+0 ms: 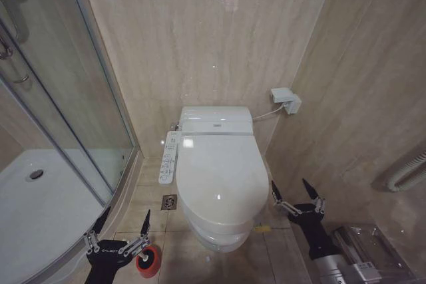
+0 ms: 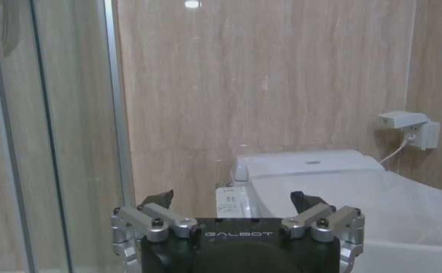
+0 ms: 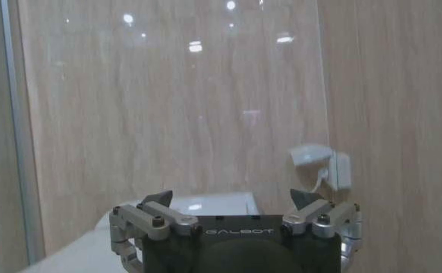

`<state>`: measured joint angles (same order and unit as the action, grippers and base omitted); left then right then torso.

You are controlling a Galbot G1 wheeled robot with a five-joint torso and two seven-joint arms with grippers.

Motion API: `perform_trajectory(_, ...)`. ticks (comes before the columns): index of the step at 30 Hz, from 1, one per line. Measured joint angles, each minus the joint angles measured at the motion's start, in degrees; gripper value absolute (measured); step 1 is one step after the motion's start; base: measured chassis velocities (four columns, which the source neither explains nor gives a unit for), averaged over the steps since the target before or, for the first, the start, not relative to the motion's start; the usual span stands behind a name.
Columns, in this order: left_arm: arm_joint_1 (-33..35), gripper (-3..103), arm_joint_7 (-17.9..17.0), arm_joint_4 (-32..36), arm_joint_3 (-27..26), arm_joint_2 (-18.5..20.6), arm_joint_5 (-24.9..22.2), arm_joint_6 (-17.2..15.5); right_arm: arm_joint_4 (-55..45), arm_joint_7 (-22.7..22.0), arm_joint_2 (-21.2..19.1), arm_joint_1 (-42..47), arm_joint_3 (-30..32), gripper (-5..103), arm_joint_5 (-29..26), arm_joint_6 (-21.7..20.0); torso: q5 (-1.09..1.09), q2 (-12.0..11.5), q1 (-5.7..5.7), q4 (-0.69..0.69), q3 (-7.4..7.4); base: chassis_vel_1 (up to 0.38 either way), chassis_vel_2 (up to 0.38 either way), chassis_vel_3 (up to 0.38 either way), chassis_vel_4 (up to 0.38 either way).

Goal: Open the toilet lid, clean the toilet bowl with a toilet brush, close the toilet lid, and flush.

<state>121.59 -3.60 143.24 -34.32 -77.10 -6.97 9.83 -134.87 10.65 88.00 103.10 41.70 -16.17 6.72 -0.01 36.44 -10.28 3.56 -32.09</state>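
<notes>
Nearest me, my left tool (image 1: pixel 123 224) hangs low with its fingers spread and nothing between them, just above the red holder (image 1: pixel 149 261) on the floor, where I take the toilet brush to be, though I cannot make out its handle. My right tool (image 1: pixel 297 195) is also spread and empty, poised just beside the right flank of the toilet bowl (image 1: pixel 216 234). Beyond them, the toilet lid (image 1: pixel 219 174) is almost down over the bowl, with the control panel (image 1: pixel 169 157) along its left side. As I judge it, lifting the lid and scrubbing are done and the lid is closing: only flushing remains ahead of me.
</notes>
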Motion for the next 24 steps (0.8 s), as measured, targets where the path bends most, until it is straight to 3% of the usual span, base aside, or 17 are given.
perform_trajectory(8, 0.0, 100, 0.0, 0.0, 0.0, 0.0, 0.0, 0.0, -3.4, -1.2, -0.2, 2.2, 0.4, 100, -0.2, -1.4, 0.0, 0.0, 0.0, 0.0, 0.0, 0.0, 0.0, 0.0, 0.0)
perform_trajectory(24, 0.0, 100, 0.0, 0.0, 0.0, 0.0, 0.0, 0.0, -2.5, -1.1, 0.4, 2.9, -0.1, 100, 0.6, -0.3, 0.0, 0.0, 0.0, 0.0, 0.0, 0.0, 0.0, 0.0, 0.0)
